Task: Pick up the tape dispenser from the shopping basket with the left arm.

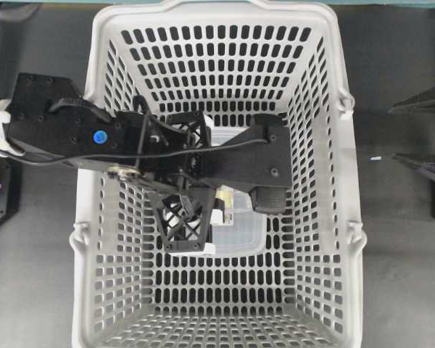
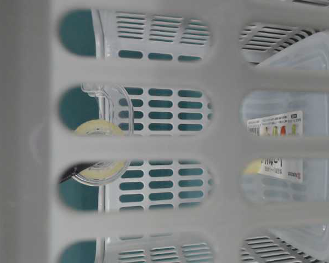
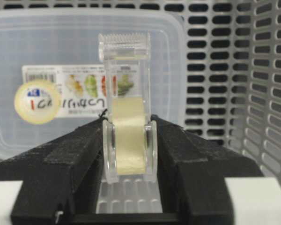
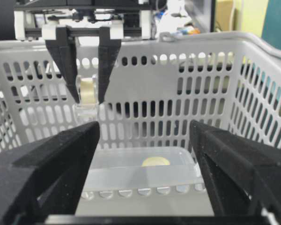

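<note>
A: Two black fingers (image 3: 79, 159) of the left gripper (image 3: 129, 154) press on the dispenser (image 3: 127, 117), one on each flat side of its clear shell, in the lower middle of the left wrist frame.

B: So that claw is clamped on it?

A: Yes. The yellowish roll sits right between the pads, and the toothed cutter end sticks out past the fingertips toward the upper middle of that frame.

B: Where is it within the basket (image 1: 326, 217)?

A: In the right wrist frame the dispenser (image 4: 87, 96) hangs at upper left, between the left gripper's (image 4: 88, 89) downward-pointing fingers, clear above the tub (image 4: 145, 173) that lies on the basket's (image 4: 215, 93) floor. It touches neither the tub nor the walls there.

B: And from overhead?

A: The left arm (image 1: 94, 134) reaches in from the left edge over the basket's middle. Only a sliver of the dispenser (image 1: 225, 201) shows under the black plates, above the tub (image 1: 239, 232).

B: The low side view?

A: Through the blurred lattice the dispenser (image 2: 101, 148) shows at middle left, the tub (image 2: 285, 137) with its printed label at right, well apart in the frame.

B: The right gripper (image 4: 145, 187)?

A: Its jaws stand wide apart at the bottom of its own frame, with nothing between them.
</note>
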Robot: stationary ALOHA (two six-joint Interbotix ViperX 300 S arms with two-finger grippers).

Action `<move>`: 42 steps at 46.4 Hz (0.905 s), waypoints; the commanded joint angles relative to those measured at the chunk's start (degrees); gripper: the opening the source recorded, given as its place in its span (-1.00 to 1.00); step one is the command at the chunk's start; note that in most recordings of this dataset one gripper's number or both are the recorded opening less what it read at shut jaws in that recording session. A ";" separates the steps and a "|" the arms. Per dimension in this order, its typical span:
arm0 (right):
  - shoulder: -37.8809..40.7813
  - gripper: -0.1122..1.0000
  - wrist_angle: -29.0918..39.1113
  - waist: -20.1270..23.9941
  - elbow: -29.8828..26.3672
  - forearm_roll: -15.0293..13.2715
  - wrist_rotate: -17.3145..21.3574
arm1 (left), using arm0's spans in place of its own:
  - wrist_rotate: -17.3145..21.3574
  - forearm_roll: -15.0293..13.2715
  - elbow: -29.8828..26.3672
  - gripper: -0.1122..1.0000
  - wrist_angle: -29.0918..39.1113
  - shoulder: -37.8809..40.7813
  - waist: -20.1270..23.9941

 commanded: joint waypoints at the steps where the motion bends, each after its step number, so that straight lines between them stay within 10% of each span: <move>1: 0.35 0.54 -0.26 0.09 -0.62 0.18 0.09 | 0.09 0.09 -1.32 -0.28 -0.09 -1.32 0.09; 42: 0.26 0.54 -0.26 0.09 -0.53 0.18 0.09 | 0.18 0.18 -1.14 -0.28 0.26 -1.41 0.09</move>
